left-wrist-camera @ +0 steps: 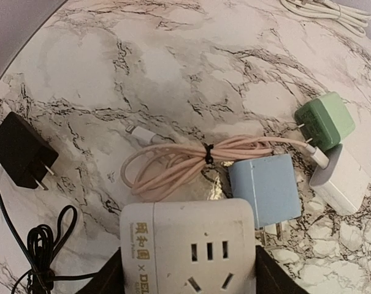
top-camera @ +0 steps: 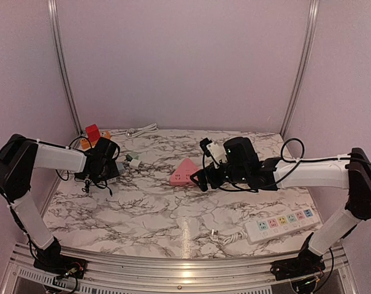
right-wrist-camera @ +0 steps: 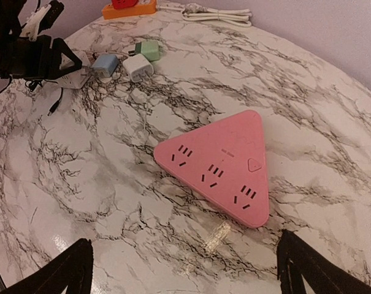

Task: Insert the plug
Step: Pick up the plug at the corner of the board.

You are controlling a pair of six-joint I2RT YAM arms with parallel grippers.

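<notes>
L gripper (left-wrist-camera: 191,269): jaws flank white cube (left-wrist-camera: 188,233), frame bottom (can't tell if clamped) | R gripper (right-wrist-camera: 185,248): wide open, empty, over pink strip (right-wrist-camera: 219,165) mid-frame, probably to brace it

the top external camera sat high behind both arm bases, looking forward and down over the whole marble table (top-camera: 142,211) to the back wall. the left wrist camera looked steeply down, very close over a white socket cube (left-wrist-camera: 188,245) and a green adapter (left-wrist-camera: 325,119). the right wrist camera tilted forward, farther off, over a pink triangular socket (right-wrist-camera: 219,165). it shared that adapter with the left wrist view and the pink socket with the top view.
</notes>
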